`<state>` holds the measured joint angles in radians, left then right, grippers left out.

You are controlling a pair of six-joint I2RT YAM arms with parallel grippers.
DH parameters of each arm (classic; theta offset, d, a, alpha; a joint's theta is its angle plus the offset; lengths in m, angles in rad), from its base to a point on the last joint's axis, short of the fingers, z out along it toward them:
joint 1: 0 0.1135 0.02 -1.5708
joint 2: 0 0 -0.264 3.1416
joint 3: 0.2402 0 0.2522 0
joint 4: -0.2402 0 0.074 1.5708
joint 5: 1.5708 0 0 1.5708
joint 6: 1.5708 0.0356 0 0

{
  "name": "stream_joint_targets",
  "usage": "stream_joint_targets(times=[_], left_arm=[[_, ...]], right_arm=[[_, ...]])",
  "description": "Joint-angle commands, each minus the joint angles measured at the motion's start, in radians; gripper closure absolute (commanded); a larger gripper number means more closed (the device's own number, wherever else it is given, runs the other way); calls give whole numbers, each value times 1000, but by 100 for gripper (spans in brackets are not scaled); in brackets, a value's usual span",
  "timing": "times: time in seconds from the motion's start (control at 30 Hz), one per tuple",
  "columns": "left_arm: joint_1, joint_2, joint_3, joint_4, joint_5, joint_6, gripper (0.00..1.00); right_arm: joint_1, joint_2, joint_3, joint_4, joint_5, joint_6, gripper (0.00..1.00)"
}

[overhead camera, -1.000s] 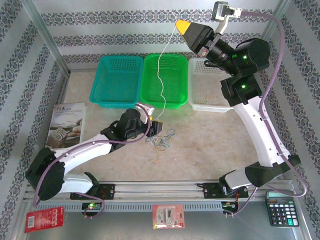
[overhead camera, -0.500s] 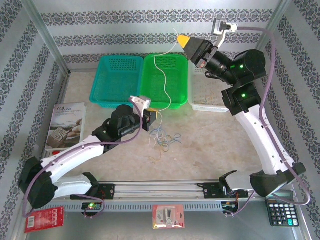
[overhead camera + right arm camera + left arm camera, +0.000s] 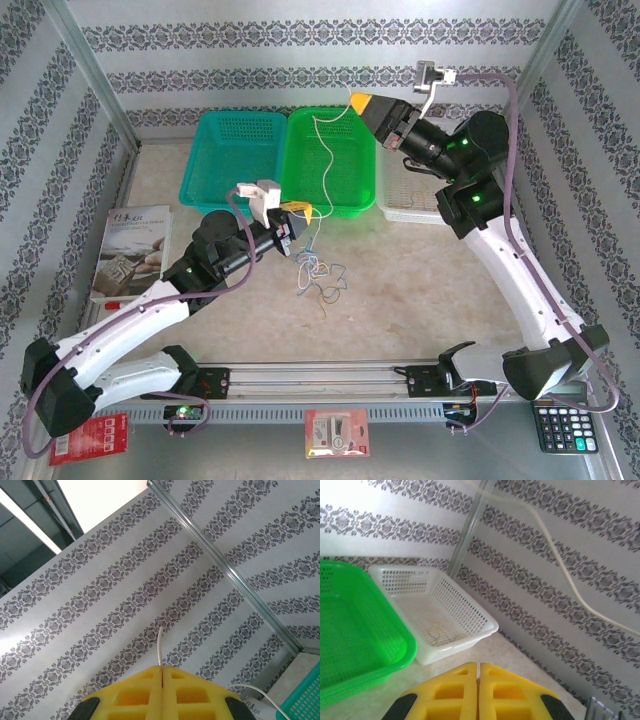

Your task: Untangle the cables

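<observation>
the cables (image 3: 318, 272) are thread-thin, limp and nearly weightless, so they probably slip and snag rather than resist. their loose tangle lies on the table (image 3: 430, 290) just in front of the green basket (image 3: 352, 172). the right gripper (image 3: 358, 101), fingers pressed together, pinches the white cable (image 3: 326, 158) high over that basket. the left gripper (image 3: 299, 208), also closed, seems to pinch strands running up from the tangle. best taken on a free run, clear of knots.

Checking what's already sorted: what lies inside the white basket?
A thin yellowish cable lies coiled on the white basket's floor. In the top view the right arm covers part of the basket.
</observation>
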<state>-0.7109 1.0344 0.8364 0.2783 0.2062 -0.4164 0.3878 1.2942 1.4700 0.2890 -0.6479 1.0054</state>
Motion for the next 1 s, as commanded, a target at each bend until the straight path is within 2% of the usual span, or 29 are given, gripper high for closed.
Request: stream_joint_targets(times=[0.0,0.17,0.4,0.53,0.57,0.6,0.67,0.7,0.77,0.87,0.97], left_arm=[[18,-22,49,0,-21,-30,100],[23,0,21,-69,-66,1,100],[31,23,-116,1,-79,-15,100],[37,41,-132,-18,-65,-10,100],[35,45,-135,-21,-62,-12,95],[36,47,-139,-22,-60,-12,83],[37,43,-148,-31,-60,-12,51],[37,41,-150,-41,-59,-12,38],[38,34,-155,-63,-56,-14,22],[41,13,-171,-99,-51,-15,9],[42,-23,-190,-115,-50,-21,6]], right_arm=[[-7,-21,-18,41,10,-23,100],[-10,-17,-16,43,10,-23,100],[-9,-4,16,36,-10,-21,100],[-10,6,36,30,-25,-24,100],[-10,8,42,27,-30,-27,100],[-10,11,48,23,-34,-28,100],[-10,15,59,12,-40,-39,100],[-9,19,66,2,-41,-46,100],[-13,21,76,-8,-42,-54,100],[-19,31,90,-17,-47,-59,100],[-20,41,98,-16,-57,-54,100]])
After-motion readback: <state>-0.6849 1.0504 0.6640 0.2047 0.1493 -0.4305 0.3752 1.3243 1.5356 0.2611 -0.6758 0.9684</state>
